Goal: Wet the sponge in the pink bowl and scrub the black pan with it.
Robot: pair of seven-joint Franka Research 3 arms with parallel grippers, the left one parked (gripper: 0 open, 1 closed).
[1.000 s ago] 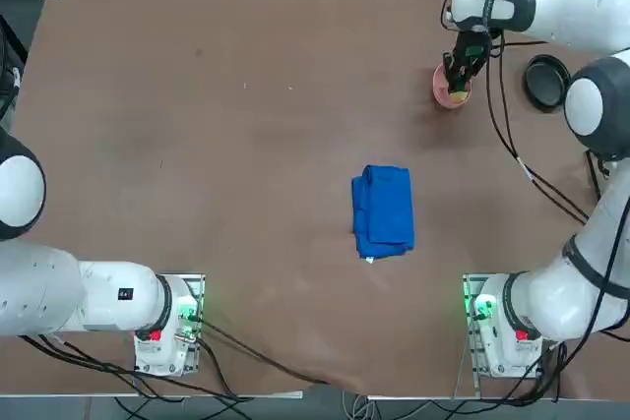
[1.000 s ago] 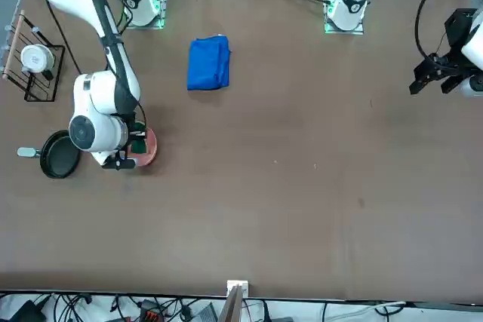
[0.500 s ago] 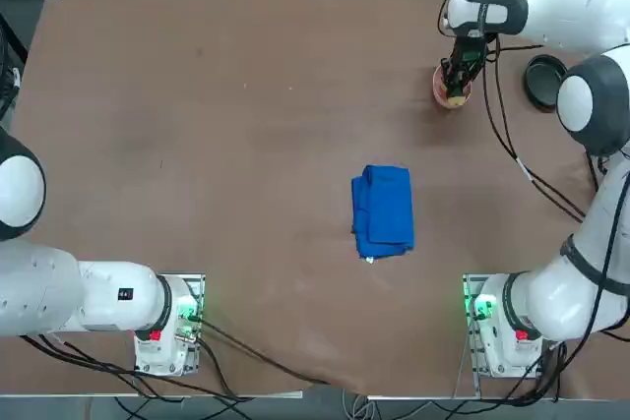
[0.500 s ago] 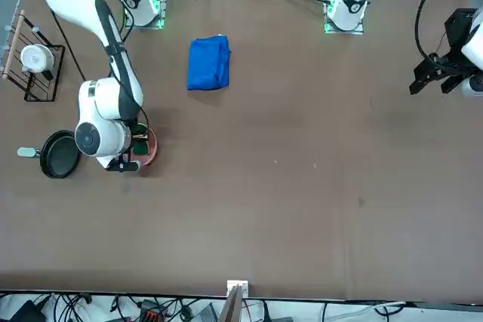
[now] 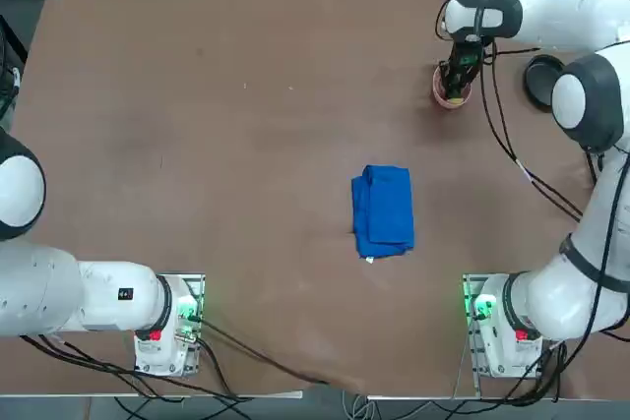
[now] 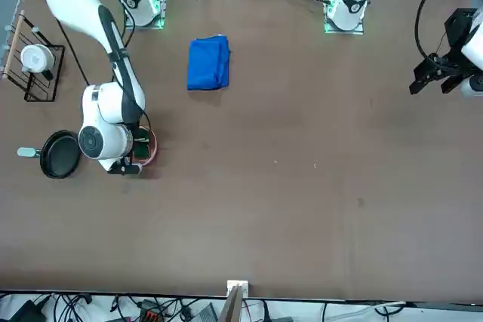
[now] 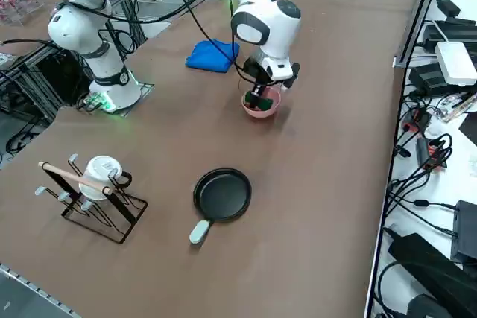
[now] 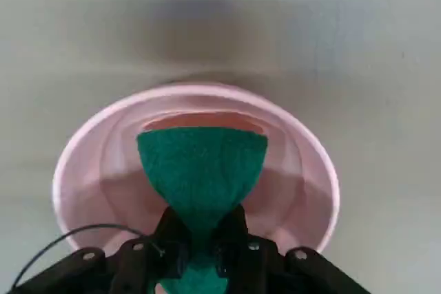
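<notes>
Wrist view: right gripper (image 8: 202,242) fingers (image 8: 170,232) pinch the sponge (image 8: 201,173), green face showing, lowered inside the pink bowl (image 8: 83,160). Black pan (image 7: 222,194) sits apart on the worktop (image 7: 320,147).

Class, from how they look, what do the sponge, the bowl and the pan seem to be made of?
Sponge: soft scouring foam, probably; the right gripper pinches its matt green body into a waist.
Bowl: smooth pale pink with a soft sheen, plastic or glazed ceramic.
Pan: matt black, likely coated metal; pale handle.
</notes>
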